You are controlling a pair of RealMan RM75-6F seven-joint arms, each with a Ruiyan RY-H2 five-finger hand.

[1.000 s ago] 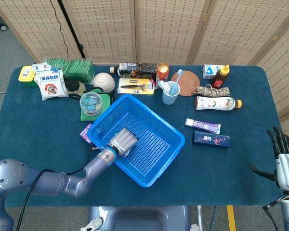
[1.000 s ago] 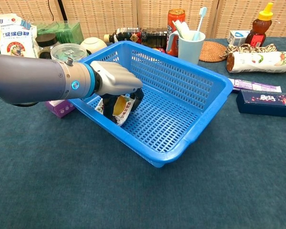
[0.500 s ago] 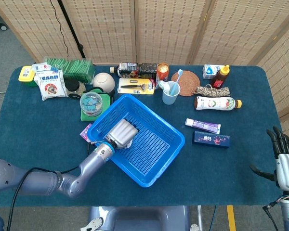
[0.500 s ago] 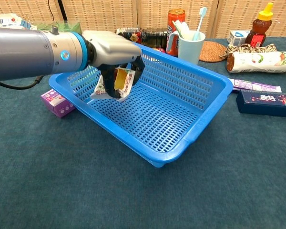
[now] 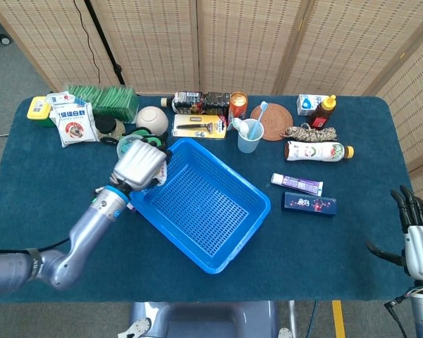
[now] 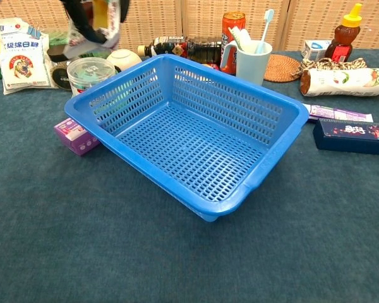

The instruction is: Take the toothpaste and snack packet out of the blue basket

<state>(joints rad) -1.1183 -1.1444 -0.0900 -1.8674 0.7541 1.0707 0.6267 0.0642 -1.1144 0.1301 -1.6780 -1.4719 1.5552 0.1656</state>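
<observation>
My left hand (image 5: 137, 166) is raised above the left corner of the blue basket (image 5: 197, 204), gripping the snack packet (image 6: 93, 28), which hangs at the top edge of the chest view. Nothing lies inside the blue basket (image 6: 196, 132). The toothpaste tube (image 5: 297, 184) lies on the cloth to the right of the basket, above a dark box (image 5: 309, 204). At the lower right corner of the head view my right hand (image 5: 416, 236) is off the table, fingers spread and holding nothing.
A small purple box (image 6: 76, 135) lies against the basket's left side. Behind the basket stand a round clear tub (image 6: 88, 71), a white bowl (image 5: 151, 120), a blue cup with a toothbrush (image 5: 250, 135), a can (image 5: 237, 105), bottles and pouches.
My left hand has lifted the snack packet up out of the basket and carried it left, over the basket's left corner. The right hand has not moved.
</observation>
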